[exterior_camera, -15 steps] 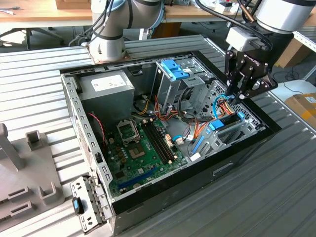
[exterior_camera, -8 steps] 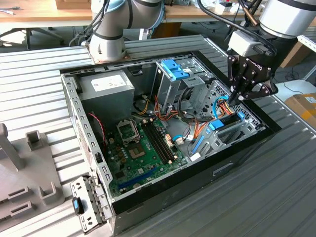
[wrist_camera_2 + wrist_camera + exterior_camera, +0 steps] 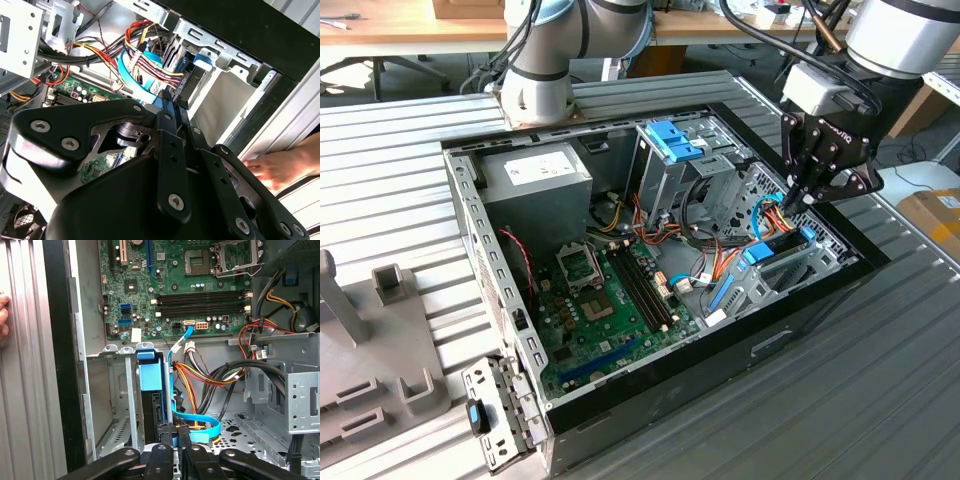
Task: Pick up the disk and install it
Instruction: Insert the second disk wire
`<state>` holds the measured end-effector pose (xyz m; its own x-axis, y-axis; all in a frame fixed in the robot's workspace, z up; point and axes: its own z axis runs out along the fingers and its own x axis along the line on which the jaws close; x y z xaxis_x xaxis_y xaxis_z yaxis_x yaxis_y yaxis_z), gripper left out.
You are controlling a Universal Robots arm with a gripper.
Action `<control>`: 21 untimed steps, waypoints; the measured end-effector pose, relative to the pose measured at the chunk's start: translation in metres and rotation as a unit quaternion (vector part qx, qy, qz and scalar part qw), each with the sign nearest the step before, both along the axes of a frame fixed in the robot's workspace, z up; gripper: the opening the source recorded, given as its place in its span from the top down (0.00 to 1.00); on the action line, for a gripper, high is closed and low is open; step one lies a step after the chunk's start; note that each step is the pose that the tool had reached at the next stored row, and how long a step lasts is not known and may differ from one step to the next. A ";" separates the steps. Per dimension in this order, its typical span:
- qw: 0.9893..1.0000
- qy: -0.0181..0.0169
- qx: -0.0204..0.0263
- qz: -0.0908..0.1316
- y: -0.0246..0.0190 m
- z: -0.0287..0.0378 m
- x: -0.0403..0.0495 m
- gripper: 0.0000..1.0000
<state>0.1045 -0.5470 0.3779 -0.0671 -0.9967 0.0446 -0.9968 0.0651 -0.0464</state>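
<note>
Your open PC case (image 3: 470, 215) sits on the ribbed metal desk (image 3: 880, 400). Inside: green motherboard (image 3: 605, 320) on the floor of the case, grey power supply (image 3: 535, 178) in the far corner on the exterior view's left, drive cage with the light-blue ribbed latch (image 3: 672, 140) at the far side, and loose orange and blue cables (image 3: 720, 265) running across to the bay. The disk (image 3: 151, 390) stands on edge in the drive bay (image 3: 125, 390) at the exterior view's right end of the case, blue carrier tab (image 3: 145, 354) poking out the top.

Arm comes in from the exterior view's upper right, wrist pointing down into that bay. End effector (image 3: 802, 198) is right above the disk's end; in the first wrist view (image 3: 172, 440) its fingers are pinched together at the disk's near edge, but you can't tell whether it's actually grasping the disk.

A hand (image 3: 280, 167) rests on the desk beside the case.

Grey perforated bracket (image 3: 498, 415) with a blue clip is swung open from the case at the near corner on the exterior view's left.
</note>
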 end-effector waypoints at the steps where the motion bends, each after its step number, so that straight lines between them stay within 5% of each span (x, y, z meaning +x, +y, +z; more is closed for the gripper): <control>1: 1.000 0.000 0.000 0.000 0.0000 0.0000 -0.0001 0.84; 6: 1.000 0.000 0.000 0.000 -0.0001 0.0000 -0.0002 0.84; 13: 1.000 -0.005 0.012 0.000 -0.0044 -0.0001 -0.0044 0.84; 15: 1.000 -0.009 0.020 0.001 -0.0094 -0.0009 -0.0080 0.84; 21: 0.999 -0.019 0.032 0.006 -0.0111 -0.0015 -0.0096 0.84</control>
